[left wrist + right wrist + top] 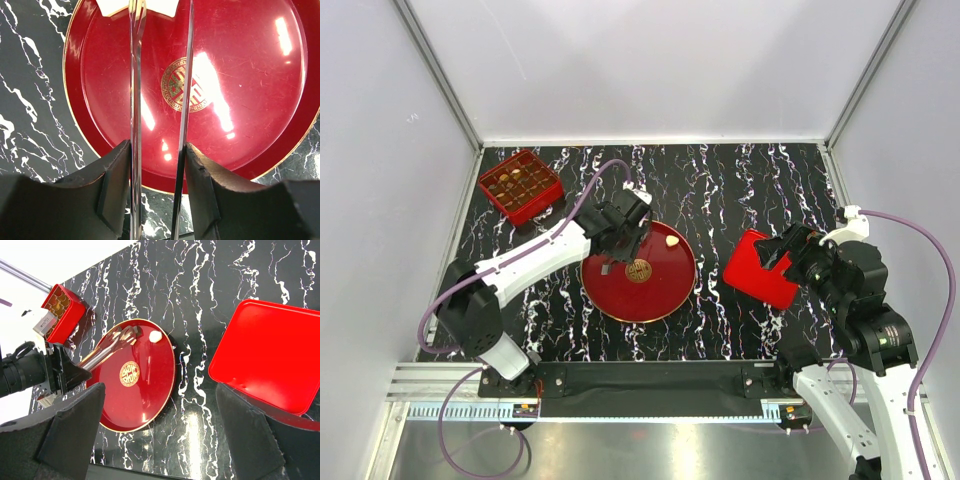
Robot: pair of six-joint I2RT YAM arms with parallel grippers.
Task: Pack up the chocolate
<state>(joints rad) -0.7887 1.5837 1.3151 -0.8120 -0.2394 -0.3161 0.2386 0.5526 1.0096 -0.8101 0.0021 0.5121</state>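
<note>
Apparently the step in hand is lifting the one cream-white chocolate point(672, 242) that shows on the red plate point(660, 295); it lies just inside the plate's rim, on the side away from the arm bases. The left fingers point(114, 190) are clamped on a pair of metal tongs point(135, 100), whose two blades run out over the plate's gold emblem point(184, 91) toward that piece. To do it well, I would bring one blade down on each side of the piece, keep the tips low against the plate's floor, and squeeze gently so the piece does not skid up the glossy rim or crack. Once held, it should be lifted straight clear of the plate before being carried to the red compartment box point(520, 187), which sits on the counter point(740, 180) beyond the plate, on the left arm's side. The right fingers point(75, 425) stand wide apart with nothing in them, above the red lid point(270, 355) beside the plate. The left wrist view cuts the piece off at its top edge, so I cannot tell whether the tips touch it. From above, the arm hides the tips. The box's pieces are too small to count.
</note>
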